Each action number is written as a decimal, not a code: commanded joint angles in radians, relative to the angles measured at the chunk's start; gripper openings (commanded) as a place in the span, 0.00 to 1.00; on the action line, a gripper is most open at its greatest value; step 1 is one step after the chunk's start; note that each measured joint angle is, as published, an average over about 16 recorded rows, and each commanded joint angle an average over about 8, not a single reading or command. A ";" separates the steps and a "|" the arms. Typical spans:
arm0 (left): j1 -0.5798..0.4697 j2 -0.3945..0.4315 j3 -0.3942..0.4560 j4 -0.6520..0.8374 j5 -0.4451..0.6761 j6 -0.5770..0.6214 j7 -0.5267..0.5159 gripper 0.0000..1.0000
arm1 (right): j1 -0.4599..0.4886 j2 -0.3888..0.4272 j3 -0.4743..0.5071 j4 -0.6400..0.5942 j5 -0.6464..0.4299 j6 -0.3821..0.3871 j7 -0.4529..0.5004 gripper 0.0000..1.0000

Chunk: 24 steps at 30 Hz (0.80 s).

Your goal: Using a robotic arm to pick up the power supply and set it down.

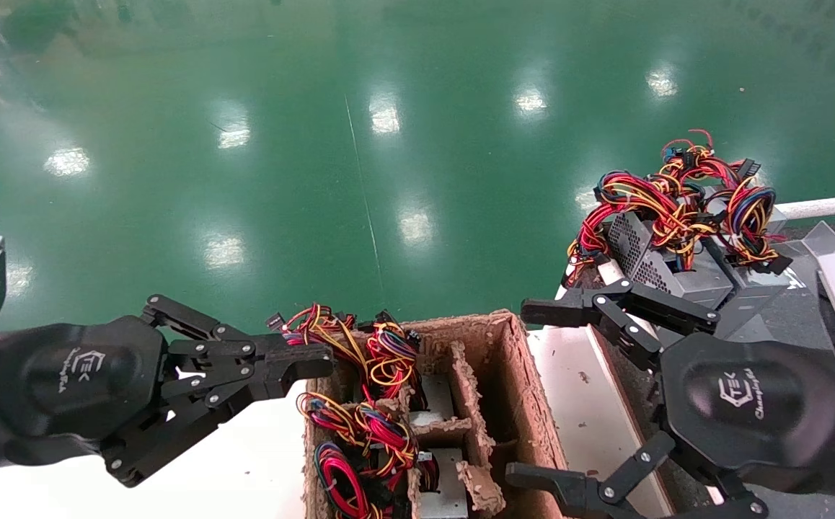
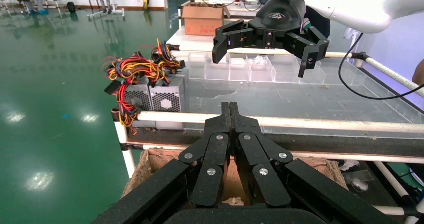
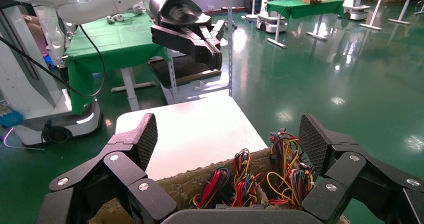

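Observation:
Two grey power supplies (image 1: 666,270) with red, yellow and black wire bunches sit on the rack at the right, also seen as grey power supplies (image 2: 155,98) in the left wrist view. More power supplies (image 1: 438,412) stand in the brown pulp tray (image 1: 511,346), their wires (image 3: 295,176) sticking up. My right gripper (image 1: 531,395) hangs open above the tray's right edge, empty; its fingers (image 3: 146,136) frame the tray (image 3: 180,186). My left gripper (image 1: 309,360) is shut and empty beside the tray's far left corner, and appears as the left gripper (image 2: 230,109) in its own view.
A white table (image 1: 244,461) lies left of the tray. The rack has a white pipe rail (image 2: 325,124) and clear partitioned bins (image 2: 240,71). A cardboard box (image 2: 202,16) stands beyond. Green floor (image 1: 417,144) fills the space ahead.

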 commanded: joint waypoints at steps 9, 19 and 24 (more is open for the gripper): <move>0.000 0.000 0.000 0.000 0.000 0.000 0.000 1.00 | -0.002 0.000 -0.003 -0.002 -0.009 0.007 -0.001 1.00; 0.000 0.000 0.000 0.000 0.000 0.000 0.000 1.00 | 0.010 -0.022 -0.065 0.023 -0.143 0.075 0.046 1.00; 0.000 0.000 0.000 0.000 0.000 0.000 0.000 1.00 | 0.032 -0.070 -0.129 0.041 -0.249 0.115 0.097 0.80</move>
